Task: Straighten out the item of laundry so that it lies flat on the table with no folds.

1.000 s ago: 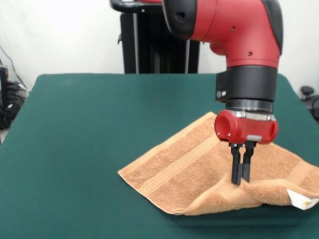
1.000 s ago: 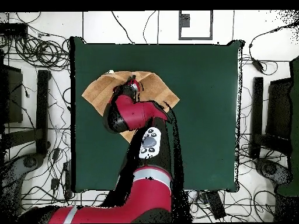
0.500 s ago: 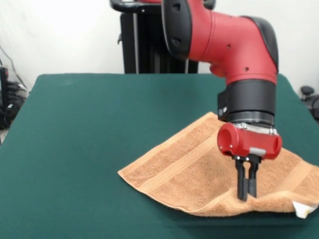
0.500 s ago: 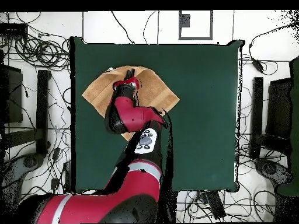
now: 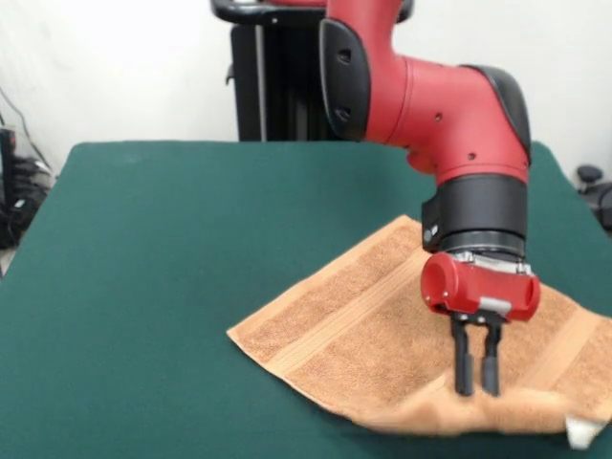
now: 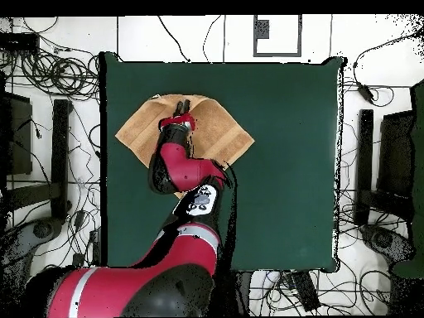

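Left to right in the front view: first bare green desk (image 5: 172, 239), nothing on it. Then the towel (image 5: 373, 325) on the near right part of the desk, close to the front edge, set cornerwise and not square to the desk edges. Leftmost corner flat on the felt. Just inside the left edge, a woven stripe (image 5: 335, 320) parallel to that edge, which marks it as a short end. Long axis therefore judged to run from that end down and rightward toward the near right corner of the desk, skewed against the desk's sides.

Further right, the red arm (image 5: 449, 115) coming down over the cloth, with the hand (image 5: 476, 387) slanting down at the near edge. Fingers narrow, tips sunk into a raised, doubled-over ridge of cloth and seemingly pinching it. Probably held so in order to draw the folded near part outward and lay it flat. Ridge blurred, so exact fold hard to read.

At the far right, a small white tag (image 5: 579, 435) at the towel's near corner.

From overhead, towel (image 6: 137, 131) in a diamond shape, hand (image 6: 182, 105) near its upper corner, middle hidden under the arm. Not yet flat.
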Tool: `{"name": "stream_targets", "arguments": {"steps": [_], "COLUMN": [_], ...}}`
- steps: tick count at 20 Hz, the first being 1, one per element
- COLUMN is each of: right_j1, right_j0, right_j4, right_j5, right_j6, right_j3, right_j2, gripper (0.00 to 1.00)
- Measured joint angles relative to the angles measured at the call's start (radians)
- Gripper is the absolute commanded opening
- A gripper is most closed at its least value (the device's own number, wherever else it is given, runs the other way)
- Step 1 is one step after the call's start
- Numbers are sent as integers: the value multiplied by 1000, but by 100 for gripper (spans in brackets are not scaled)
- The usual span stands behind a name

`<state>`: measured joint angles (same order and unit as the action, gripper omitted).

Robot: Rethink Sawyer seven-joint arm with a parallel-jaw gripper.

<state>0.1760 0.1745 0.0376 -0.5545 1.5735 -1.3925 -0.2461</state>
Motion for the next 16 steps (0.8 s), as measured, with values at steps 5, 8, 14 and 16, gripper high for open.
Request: {"name": "stream_targets", "arguments": {"steps": [5, 8, 14, 16], "right_j1": [4, 10, 56, 80], "right_j0": [-3, -5, -13, -16], "right_j4": [0, 0, -1, -1], "right_j5": [0, 0, 1, 1], "right_j6": [0, 0, 0, 0], "right_j3": [0, -1, -12, -14], "right_j2": [0, 0, 0, 0], "gripper": [100, 100, 100, 100]}}
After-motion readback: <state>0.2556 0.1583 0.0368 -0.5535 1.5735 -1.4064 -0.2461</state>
